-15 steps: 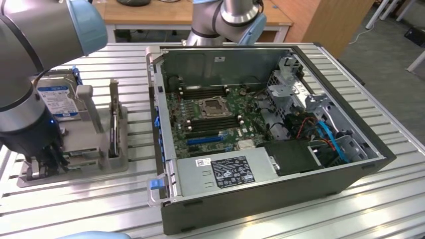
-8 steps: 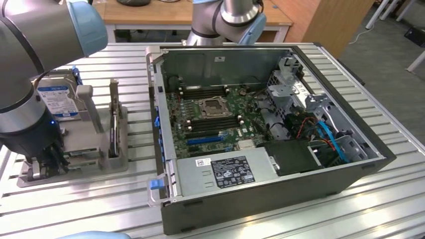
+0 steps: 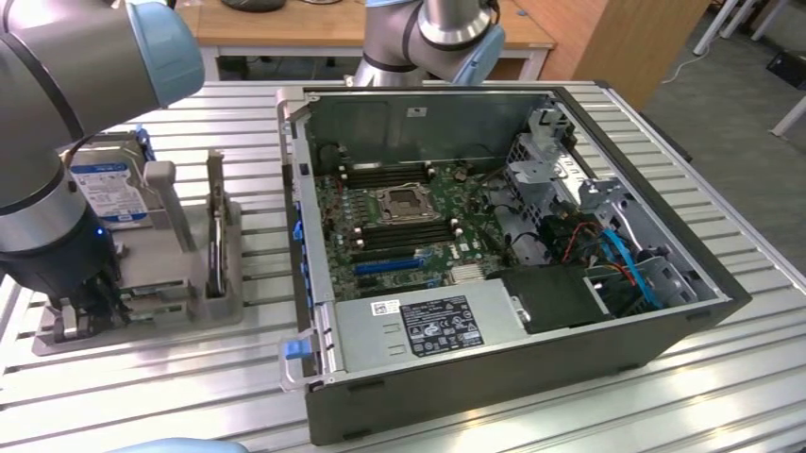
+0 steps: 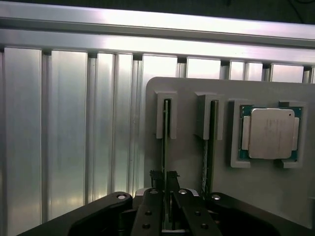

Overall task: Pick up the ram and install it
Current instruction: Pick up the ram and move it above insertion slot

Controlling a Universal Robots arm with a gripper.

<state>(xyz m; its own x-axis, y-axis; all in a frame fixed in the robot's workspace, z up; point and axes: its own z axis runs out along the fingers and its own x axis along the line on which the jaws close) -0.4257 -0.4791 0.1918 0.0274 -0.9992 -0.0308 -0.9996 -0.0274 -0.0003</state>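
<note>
Fingers (image 4: 156, 179) closed on the ram (image 4: 166, 147), one dark tip against each face at one end of the stick. Grasping it, by the look of things, with no gap to be seen on either side.

Pick-up step in hand, most likely: grip taken, stick not yet raised, seated on edge in its slot. Install step not begun. Calls for a straight lift along the slot guides, with no twist or lean, since a board this thin would likely bind or flex. Calls also for care with the close neighbour.

Ram itself: very thin, long and narrow. Seen edge-on as a dark greenish line running between two grey guide posts of the holder (image 4: 192, 93). Chips on its faces not to be made out from this angle.

Just beside it, in the next slot, a second stick (image 4: 209, 142), also on edge. Beyond that, a square silver processor (image 4: 269, 132) with a green border, lying flat in its own recess.

Under the holder, a ribbed aluminium table (image 4: 69, 137). Holder placed at the exterior view's left, with a blue-labelled hard drive (image 3: 104, 179) upright at its far end. Well apart, toward the exterior view's right, an open computer case (image 3: 504, 377) with a green motherboard (image 3: 346, 203) and long empty-looking memory slots (image 3: 377, 174) by the socket.
</note>
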